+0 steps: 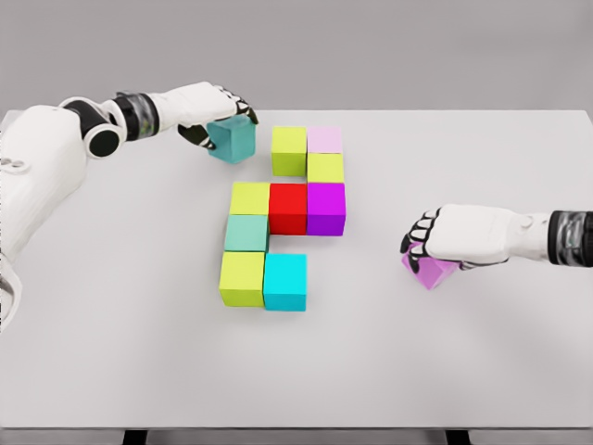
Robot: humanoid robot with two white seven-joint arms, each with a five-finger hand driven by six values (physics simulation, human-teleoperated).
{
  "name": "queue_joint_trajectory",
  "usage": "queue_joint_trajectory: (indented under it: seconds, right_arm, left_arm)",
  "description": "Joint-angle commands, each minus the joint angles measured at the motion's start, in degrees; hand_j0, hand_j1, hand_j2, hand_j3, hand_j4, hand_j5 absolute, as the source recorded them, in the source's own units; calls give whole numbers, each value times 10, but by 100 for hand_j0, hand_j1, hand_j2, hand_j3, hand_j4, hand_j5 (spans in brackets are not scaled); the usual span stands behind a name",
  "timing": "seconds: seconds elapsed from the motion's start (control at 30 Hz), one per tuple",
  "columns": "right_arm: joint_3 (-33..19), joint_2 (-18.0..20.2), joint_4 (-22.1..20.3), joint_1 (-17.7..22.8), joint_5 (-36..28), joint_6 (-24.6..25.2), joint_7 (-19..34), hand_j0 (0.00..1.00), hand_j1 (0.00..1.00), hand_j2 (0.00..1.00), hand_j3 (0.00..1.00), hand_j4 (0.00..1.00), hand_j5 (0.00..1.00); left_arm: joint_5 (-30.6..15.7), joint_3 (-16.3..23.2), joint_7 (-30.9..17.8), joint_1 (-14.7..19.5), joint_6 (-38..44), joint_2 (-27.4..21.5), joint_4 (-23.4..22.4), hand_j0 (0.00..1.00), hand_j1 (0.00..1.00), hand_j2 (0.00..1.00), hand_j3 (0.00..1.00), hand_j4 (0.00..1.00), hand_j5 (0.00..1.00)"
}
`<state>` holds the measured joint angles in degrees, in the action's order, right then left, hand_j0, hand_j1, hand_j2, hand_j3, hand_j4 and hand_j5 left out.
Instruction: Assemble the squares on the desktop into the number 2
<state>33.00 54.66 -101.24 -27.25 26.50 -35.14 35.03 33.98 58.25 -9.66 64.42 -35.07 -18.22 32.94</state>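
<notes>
Left hand [215,111] curled over a teal, plastic-looking cube [233,138] at the table's far left, just beside the lime cube [289,150] heading the unfinished figure, and the right hand [443,239] closed over a tilted magenta cube [428,270] well apart, right of the cluster. Judged rigid, light and smooth-faced (likely slippery), so best pinched on opposite flat sides, not corners. Figure mid-table on the white tabletop [371,371]: red cube [288,208] centre, cyan cube [285,281] at the bottom.

Left hand [215,111] and right hand [454,236] curled, gripping.
</notes>
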Motion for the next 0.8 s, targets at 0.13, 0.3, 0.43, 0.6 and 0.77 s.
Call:
queue_joint_trajectory:
  seconds: [0.13,0.3,0.43,0.6,0.77]
  right_arm:
    - [1,-7,-1,5,-14,1,0,53,53,53,53,53,53]
    - [2,-14,-1,7,-28,1,0,53,53,53,53,53,53]
    - [4,-17,-1,7,-36,1,0,53,53,53,53,53,53]
    - [5,-32,-1,11,-36,1,0,53,53,53,53,53,53]
    - [6,-44,-1,13,-36,1,0,53,53,53,53,53,53]
  left_arm:
    - [-3,-2,1,0,1,8,-9,100,100,100,100,100,100]
    - [-4,-6,1,-1,1,6,-8,100,100,100,100,100,100]
    - [-7,-6,1,-4,1,6,-7,100,100,100,100,100,100]
    - [-9,-7,2,-4,1,2,-2,100,100,100,100,100,100]
    - [-8,-6,2,-4,1,1,-1,100,100,100,100,100,100]
